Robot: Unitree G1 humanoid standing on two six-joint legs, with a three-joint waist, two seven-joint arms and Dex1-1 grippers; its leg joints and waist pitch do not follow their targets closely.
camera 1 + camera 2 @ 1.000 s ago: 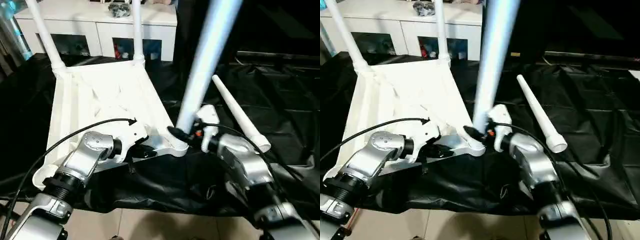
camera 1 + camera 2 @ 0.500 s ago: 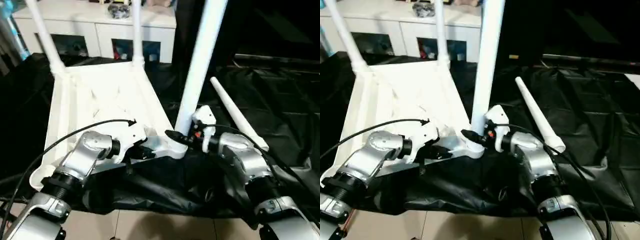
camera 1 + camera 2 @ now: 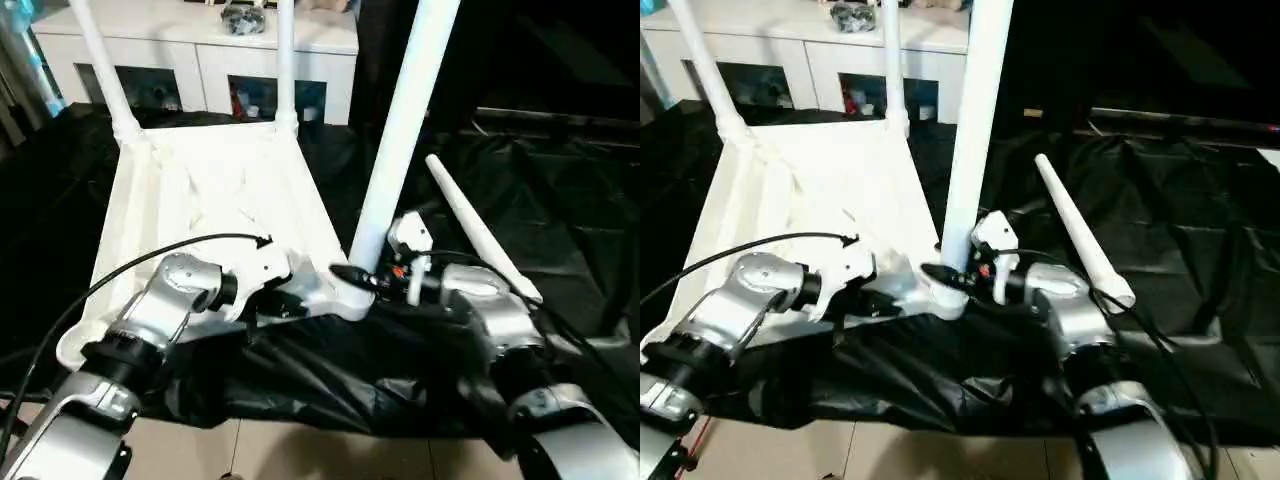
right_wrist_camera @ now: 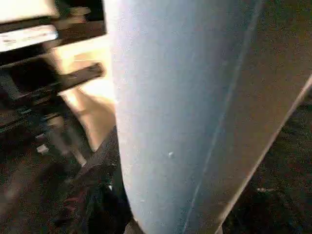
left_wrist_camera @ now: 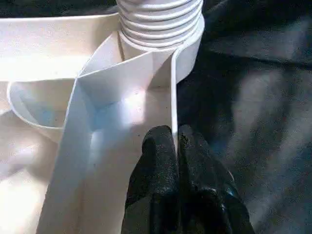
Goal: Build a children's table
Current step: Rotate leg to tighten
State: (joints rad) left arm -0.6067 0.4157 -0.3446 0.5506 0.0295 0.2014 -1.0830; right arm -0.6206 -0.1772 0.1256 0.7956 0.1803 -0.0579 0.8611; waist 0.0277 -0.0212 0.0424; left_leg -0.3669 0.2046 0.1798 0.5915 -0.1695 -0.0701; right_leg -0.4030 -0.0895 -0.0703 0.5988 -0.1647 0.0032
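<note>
Tabletop [image 3: 210, 200], white plastic, is laid upside down on a desk [image 3: 560, 200] covered with black sheeting, its ribbed underside turned upward. Two legs [image 3: 100, 70] are already stood in the far corner sockets, and a third leg [image 3: 400, 150] is held nearly upright at the near right socket [image 3: 345, 295], not yet in it; the tabletop's own ridged mount there is seen in the left wrist view. A fourth leg [image 3: 480, 235] is left lying loose on the sheeting to the right, thick end nearer the robot.

The left pincer [image 5: 174, 146] is closed narrowly on the thin side wall of the tabletop just beside that socket, so the piece is steadied. The right pincer [image 3: 350, 273] is placed at the foot of the third leg, one black finger showing against it, and appears to be clamped on it.

The step in hand is judged to be the seating of the third leg. A firm press or twist along the socket's axis is called for next, with the tabletop kept pinned; after that, the loose leg has to be fetched for the near left socket [image 3: 80, 345].

A white cabinet [image 3: 200, 60] with glass doors is set behind the desk. The left forearm and its cable [image 3: 130, 275] are stretched across past the near left socket, and the desk edge is close.
</note>
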